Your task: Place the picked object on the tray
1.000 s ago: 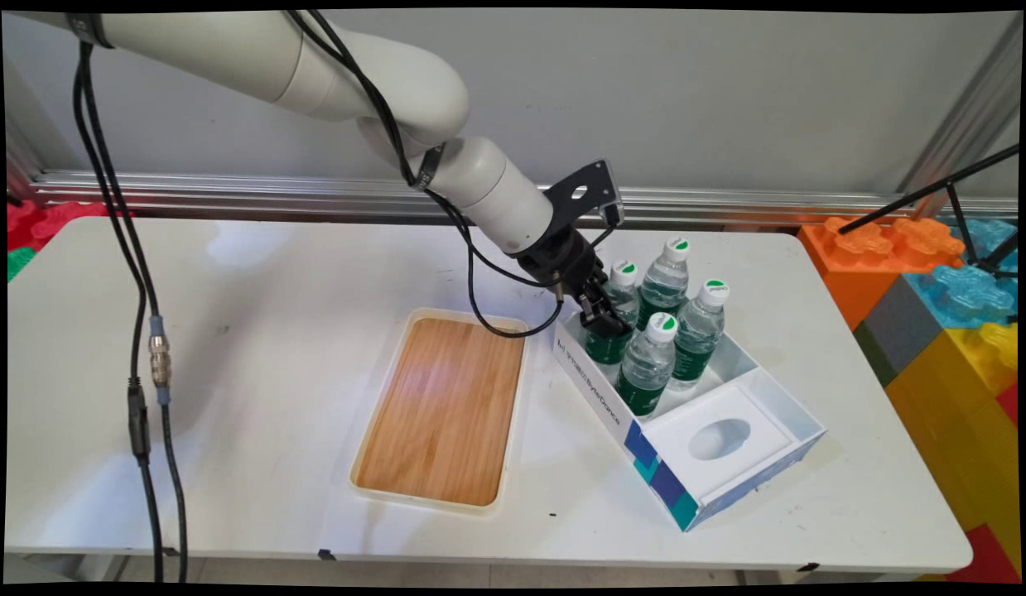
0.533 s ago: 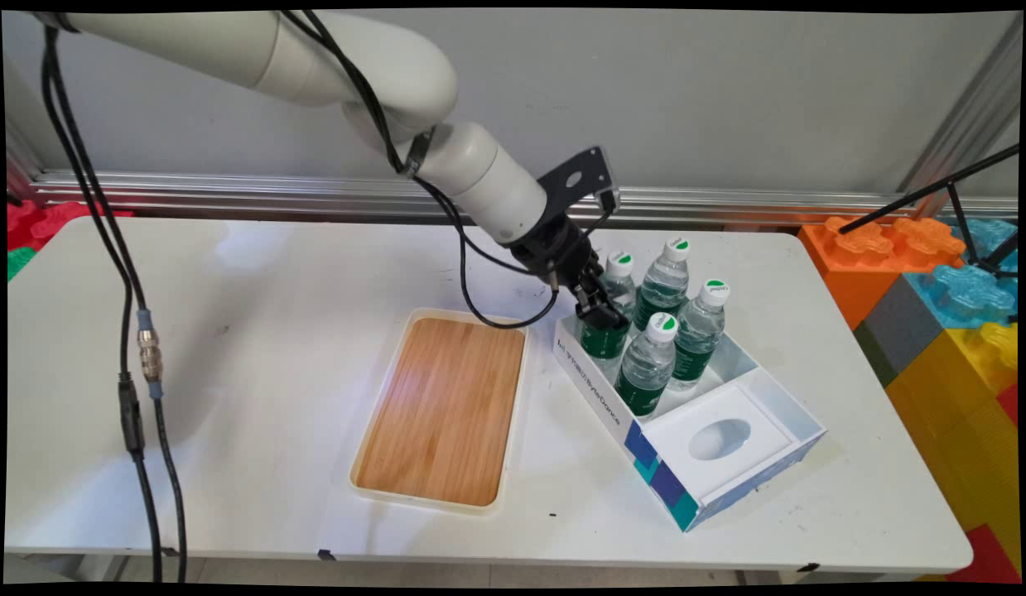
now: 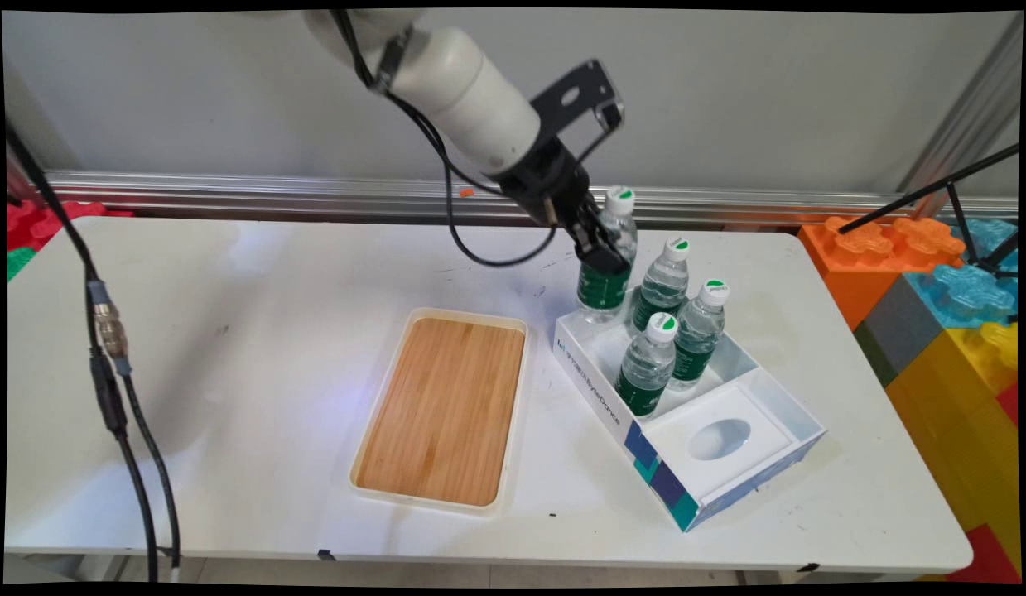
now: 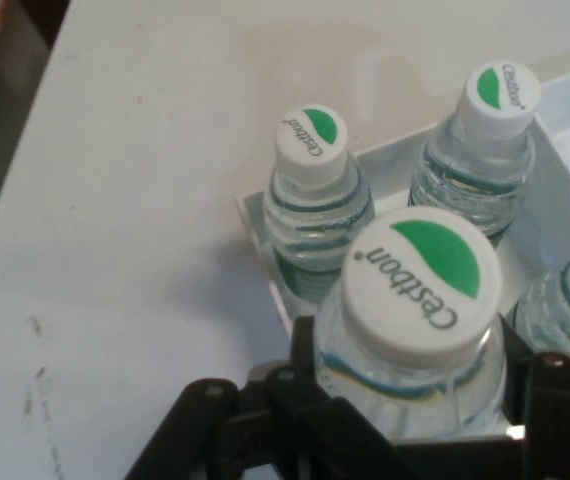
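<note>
My gripper is shut on a clear water bottle with a green label and white cap, held up above the far left corner of the white cardboard box. In the hand view the held bottle's cap fills the lower middle, with the gripper closed around its body. Three like bottles stand upright in the box: one at the back, one on the right, one in front. Two of them show below the hand as bottle and bottle.
A wooden-bottomed tray lies left of the box. The box's near end has a white insert with an oval hole. Big coloured toy blocks and a black stand are at the right edge. Black cables hang at the left.
The gripper has risen with the bottle, lifting it out of the box's far left corner. The other three bottles, the box and the tray have stayed put.
</note>
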`<state>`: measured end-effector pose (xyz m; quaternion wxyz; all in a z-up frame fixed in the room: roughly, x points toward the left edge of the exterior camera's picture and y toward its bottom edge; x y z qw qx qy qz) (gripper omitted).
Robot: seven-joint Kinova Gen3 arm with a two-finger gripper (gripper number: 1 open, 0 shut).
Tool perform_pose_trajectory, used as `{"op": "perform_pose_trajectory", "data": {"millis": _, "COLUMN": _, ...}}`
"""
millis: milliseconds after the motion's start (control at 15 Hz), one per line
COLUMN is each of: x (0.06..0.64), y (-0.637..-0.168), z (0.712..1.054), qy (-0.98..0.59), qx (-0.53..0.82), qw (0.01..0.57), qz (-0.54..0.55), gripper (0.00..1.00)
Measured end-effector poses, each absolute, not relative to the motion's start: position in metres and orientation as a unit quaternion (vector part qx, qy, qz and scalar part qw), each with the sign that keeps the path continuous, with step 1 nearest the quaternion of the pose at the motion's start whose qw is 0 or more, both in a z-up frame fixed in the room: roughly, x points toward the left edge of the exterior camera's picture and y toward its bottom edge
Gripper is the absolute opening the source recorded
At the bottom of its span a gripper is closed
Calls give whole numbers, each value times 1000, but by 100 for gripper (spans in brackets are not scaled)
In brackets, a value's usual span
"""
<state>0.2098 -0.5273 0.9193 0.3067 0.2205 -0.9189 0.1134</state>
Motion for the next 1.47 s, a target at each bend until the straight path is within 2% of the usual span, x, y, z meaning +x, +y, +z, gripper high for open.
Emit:
{"op": "perform_pose_trajectory", "data": {"millis": 333, "x": 245, "y": -507, "z": 958, "qy": -920, "qx": 243, "qw": 282, "qz": 125, "gripper": 0}}
{"op": "perform_pose_trajectory", "data": {"millis": 600, "x": 290, "y": -483, "z": 960, "qy": -925, "qx": 241, "qw": 265, "qz": 127, "gripper": 0}}
{"op": "perform_pose_trajectory", "data": {"millis": 933, "x": 338, "y": -459, "z": 922, "qy": -928, "qx": 225, "qw": 271, "qz": 123, "gripper": 0}}
{"op": "perform_pose_trajectory", "data": {"millis": 1467, "x": 354, "y": -467, "z": 854, "qy": -922, "qx": 214, "qw": 292, "qz": 135, "gripper": 0}}
